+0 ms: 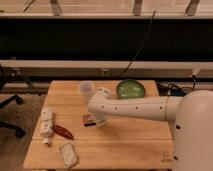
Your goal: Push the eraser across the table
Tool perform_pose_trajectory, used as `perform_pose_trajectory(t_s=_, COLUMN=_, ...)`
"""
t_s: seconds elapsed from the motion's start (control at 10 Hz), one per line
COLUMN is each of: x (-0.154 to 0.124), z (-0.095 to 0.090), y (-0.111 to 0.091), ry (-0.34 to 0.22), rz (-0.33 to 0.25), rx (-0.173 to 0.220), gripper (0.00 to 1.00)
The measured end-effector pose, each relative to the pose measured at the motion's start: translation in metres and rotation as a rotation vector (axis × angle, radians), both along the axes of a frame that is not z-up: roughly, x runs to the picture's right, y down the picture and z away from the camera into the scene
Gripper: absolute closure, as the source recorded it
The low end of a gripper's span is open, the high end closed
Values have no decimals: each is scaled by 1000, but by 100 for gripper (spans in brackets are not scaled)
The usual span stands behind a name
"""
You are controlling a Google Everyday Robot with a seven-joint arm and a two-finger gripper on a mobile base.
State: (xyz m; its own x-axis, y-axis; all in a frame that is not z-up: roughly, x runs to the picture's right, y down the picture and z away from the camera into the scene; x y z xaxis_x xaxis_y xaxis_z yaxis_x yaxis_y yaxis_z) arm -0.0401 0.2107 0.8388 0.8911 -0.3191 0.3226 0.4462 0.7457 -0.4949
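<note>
The eraser [88, 120] is a small dark flat block with a reddish edge, lying on the light wooden table [130, 137] left of centre. My white arm reaches in from the right, and my gripper [98, 119] hangs down right beside the eraser, on its right side, touching or nearly touching it. The wrist housing hides the fingers.
A white bottle [46, 123] lies at the left edge, with a reddish-brown pepper-like object [63, 132] next to it. A pale crinkled packet [68, 154] lies at the front left. A clear cup [86, 89] and a green plate [130, 89] stand at the back.
</note>
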Motion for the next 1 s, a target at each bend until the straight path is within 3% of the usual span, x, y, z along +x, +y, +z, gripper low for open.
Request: perform_pose_trajectory(t_s=1.0, x=-16, z=13, y=-11, ry=-26, rz=-50, rx=20, gripper=100)
